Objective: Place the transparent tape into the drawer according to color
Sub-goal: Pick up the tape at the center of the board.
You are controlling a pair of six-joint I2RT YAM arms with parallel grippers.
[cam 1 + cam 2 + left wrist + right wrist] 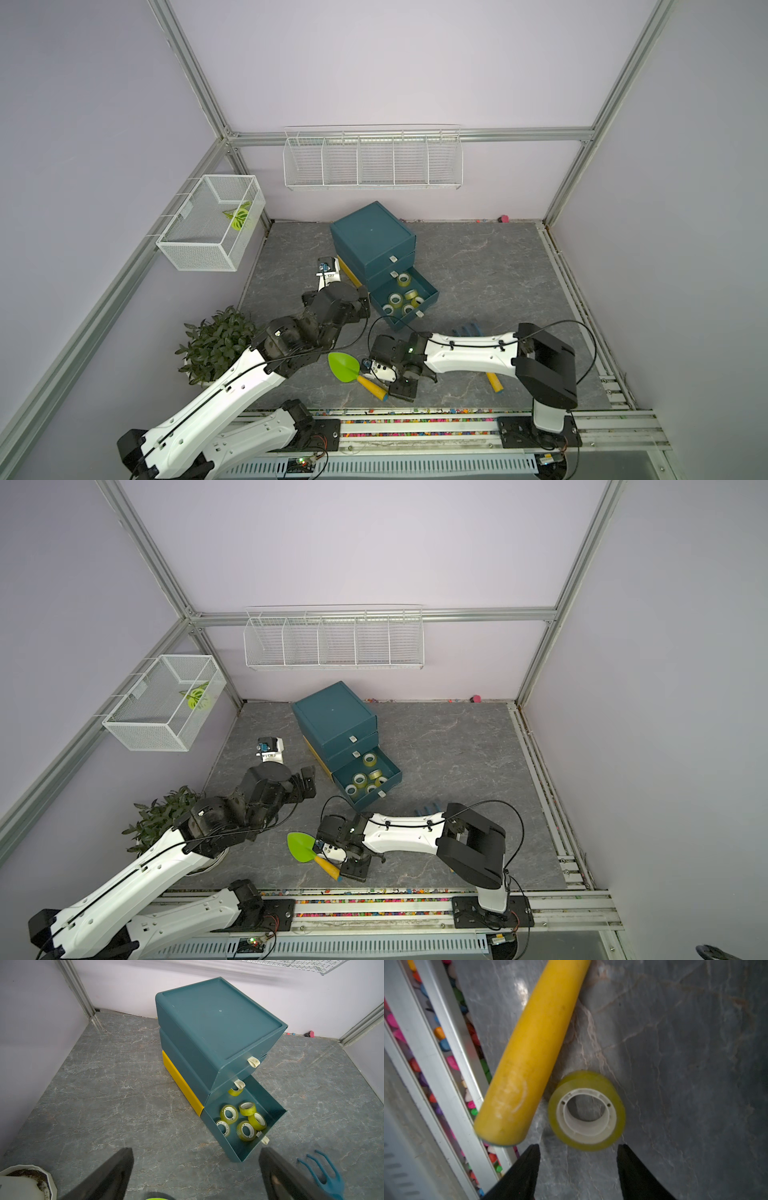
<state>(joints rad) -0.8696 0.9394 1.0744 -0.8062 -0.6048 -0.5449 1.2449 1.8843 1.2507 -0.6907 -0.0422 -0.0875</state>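
Right wrist — handle (529, 1053) beside tape (586, 1110)

Pale lilac walls (374, 62), aluminium frame posts (190, 70), long white wire rack (372, 160) on back wall, white mesh basket (199, 249) left of rack, grey marbled floor (490, 266) below rack.

Teal drawer unit (372, 241) stands far centre on the grey table (490, 270). Its bottom drawer (401, 324) is open and holds several yellow-green tape rolls (395, 298) (white cores). A green toy shovel (344, 366) lies nearer, left of centre.
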